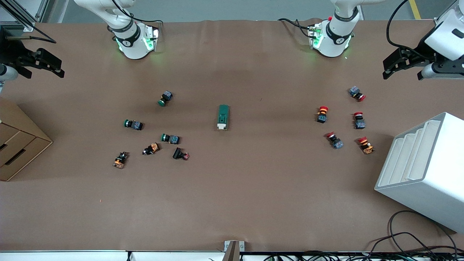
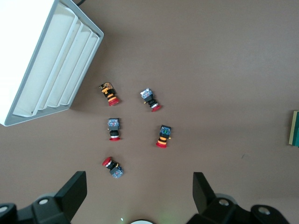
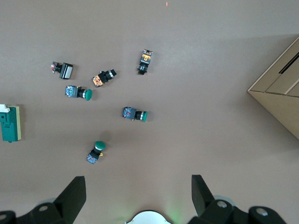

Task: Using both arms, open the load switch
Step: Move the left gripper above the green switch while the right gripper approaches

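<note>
Your load switch (image 1: 223,117) lies flat on the brown surface (image 1: 253,188), about midway between the two arm bases, white end pointing toward the front camera. Nothing touches it. It shows at the edge of both wrist views (image 2: 295,128) (image 3: 10,123).

Your left claw (image 1: 402,67) hangs up in the air over the left arm's end of the surface, well apart from the load switch, fingers spread wide with nothing between them; the left wrist view shows both black fingers (image 2: 74,191) standing apart. Your right claw (image 1: 45,63) hangs over the right arm's end, also well apart from the load switch, fingers (image 3: 74,193) spread and empty. Both arms wait.

Red push buttons (image 1: 322,114), five of them, lie scattered between the load switch and the white tray rack (image 1: 424,170), all toward the left arm's end. The rack sits tilted, nearer to the front camera than the load switch.

Green push buttons (image 1: 165,98), three of them, lie on the right arm's side of the load switch. Three more small parts, two orange (image 1: 120,160) and one black (image 1: 180,154), lie nearer to the front camera than the load switch. A cardboard box (image 1: 16,141) sits at the right arm's end of the surface.
</note>
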